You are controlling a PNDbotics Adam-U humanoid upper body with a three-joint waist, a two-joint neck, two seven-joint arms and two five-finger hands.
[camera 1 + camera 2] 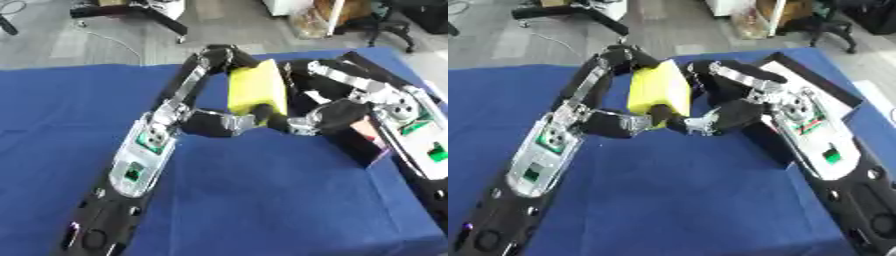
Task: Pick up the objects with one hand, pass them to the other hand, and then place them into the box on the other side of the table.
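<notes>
**A:** What does the left eye view show?

**B:** A table under a blue cloth point(262, 190). Two black and silver robot arms meet above the far middle of it. Between them is a yellow block point(258, 90), upright and slightly tilted, lifted off the cloth. The left hand point(214, 123) comes in from the left; its fingers reach up the block's left edge and its thumb curls under the bottom corner, so it holds the block. The right hand point(319, 120) presses in from the right; its fingers lie against the block's right edge, and its thumb meets the left thumb below.

**A:** What is around them?

**B:** A dark box point(372, 142) sits on the right side of the table, just beside the right hand. The right forearm crosses over it and hides most of its opening. Beyond the table is grey floor, with the black base of a stand point(140, 12) at the far left.

**A:** And the right eye view?

**B:** The same moment, shifted. The block point(658, 90) shows more of its broad yellow face. The left hand point(619, 122) and right hand point(719, 120) both close on it. Here the box point(833, 95) shows more: its far rim and a pale inner wall behind the right arm. Whether anything lies inside, I cannot tell. The block hangs left of the box, not over it.
</notes>
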